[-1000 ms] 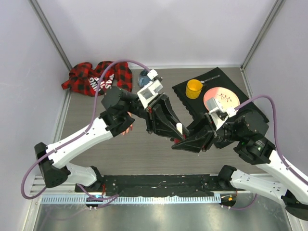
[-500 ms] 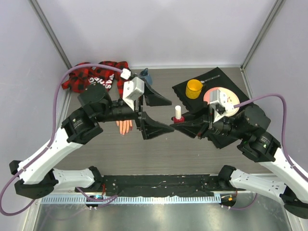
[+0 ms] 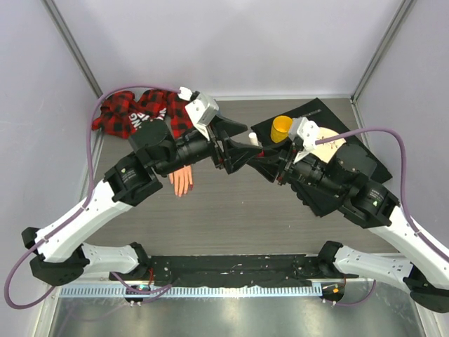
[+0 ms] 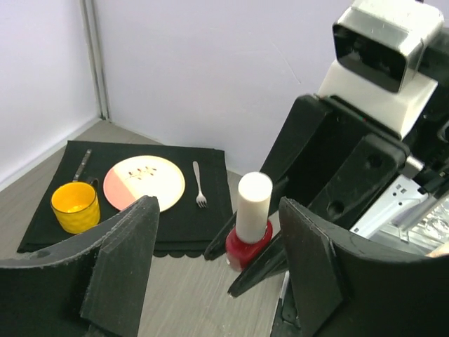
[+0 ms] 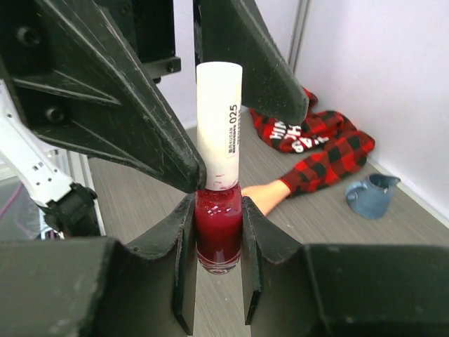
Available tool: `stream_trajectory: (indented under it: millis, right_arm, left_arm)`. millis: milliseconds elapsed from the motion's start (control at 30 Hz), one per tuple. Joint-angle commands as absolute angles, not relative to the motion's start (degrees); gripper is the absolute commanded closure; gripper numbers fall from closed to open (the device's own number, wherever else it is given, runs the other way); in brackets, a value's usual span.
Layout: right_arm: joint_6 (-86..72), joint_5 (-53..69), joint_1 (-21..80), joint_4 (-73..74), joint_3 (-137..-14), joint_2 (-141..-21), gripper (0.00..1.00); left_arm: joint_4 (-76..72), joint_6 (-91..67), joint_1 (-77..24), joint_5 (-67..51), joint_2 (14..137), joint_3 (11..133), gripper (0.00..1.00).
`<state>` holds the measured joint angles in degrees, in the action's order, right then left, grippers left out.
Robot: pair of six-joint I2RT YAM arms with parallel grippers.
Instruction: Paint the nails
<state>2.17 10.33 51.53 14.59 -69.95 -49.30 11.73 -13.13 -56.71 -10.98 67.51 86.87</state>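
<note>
- Your right end effector [image 5: 219,242] is clenched on the polish bottle [image 5: 218,226], its matte black fingers pressing the round glass base from both sides.
- The bottle stands upright, with dark red polish inside and a tall, smooth white cap [image 5: 219,126] printed "025".
- Your left end effector [image 4: 219,208] is released. Its wedge-shaped black fingers are spread wide with the cap between them, clear of both in the left wrist view.
- The mannequin hand [image 3: 181,180] is peach and skin-smooth, and lies flat on the wood-grain tabletop [image 3: 231,217] at about 9 o'clock from the bottle.
- Its long axis runs from 11 to 6 o'clock, and the fingers point toward 6.
- The nails [image 3: 182,192] sit at those fingertips and are red.
- The red-and-black plaid sleeve [image 3: 137,112] is soft and crumpled, bunched at 11 o'clock.
- A black scallop-edged mat [image 4: 203,210] at 2 o'clock carries a yellow cup [image 4: 74,207], a round pink-and-cream plate [image 4: 144,182] and a metal fork [image 4: 198,185].
- A small blue pitcher [image 5: 370,195] stands beside the sleeve.
</note>
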Motion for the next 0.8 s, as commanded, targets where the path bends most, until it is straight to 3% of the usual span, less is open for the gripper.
stream_trajectory:
  millis: [0, 67, 333, 367, 400, 500, 533, 567, 633, 700, 767]
  right_arm:
    - [3.43, 6.33, 51.68, 13.18, -71.81, -49.22, 0.99]
    - [3.52, 6.07, 51.68, 13.19, -71.72, -49.31, 0.99]
    - [2.73, 6.59, 51.68, 12.39, -71.54, -48.6, 0.99]
    - [2.72, 7.03, 51.68, 12.39, -71.63, -48.52, 0.99]
    - [2.64, 8.6, 51.68, 12.22, -71.37, -48.25, 0.99]
    - [2.55, 12.9, 51.68, 11.43, -70.23, -46.24, 0.99]
    - [2.64, 18.66, 51.68, 11.51, -69.88, -45.8, 0.99]
    - [2.38, 23.51, 51.68, 11.51, -69.35, -45.01, 0.99]
    - [0.1, 37.26, 51.77, 11.08, -69.34, -44.12, 0.99]
    - [-6.75, 43.65, 51.68, 8.01, -69.52, -44.3, 0.99]
    - [-10.96, 46.49, 51.68, 1.1, -66.99, -42.9, 0.99]
  left_arm:
    - [5.45, -14.41, -56.6, -9.84, 68.55, 88.95, 0.29]
    - [5.19, -15.11, -56.51, -9.85, 69.34, 89.12, 0.32]
    - [6.94, -17.4, -56.6, -15.81, 71.8, 91.05, 0.65]
    - [7.03, -17.49, -56.6, -17.56, 71.89, 91.32, 0.89]
    - [7.03, -18.01, -56.6, -19.84, 72.24, 91.49, 1.0]
    - [6.86, -19.59, -55.47, -40.71, 74.43, 93.42, 1.0]
    - [4.68, -22.82, -55.37, -56.01, 76.36, 94.3, 1.0]
    - [2.22, -25.2, -55.28, -62.16, 76.9, 93.87, 1.0]
    - [-17.09, -38.92, -55.46, -72.89, 76.56, 87.48, 1.0]
    - [-31.93, -46.72, -55.37, -75.66, 75.33, 79.59, 1.0]
    - [-30.35, -44.15, -55.28, -75.5, 74.1, 78.14, 1.0]
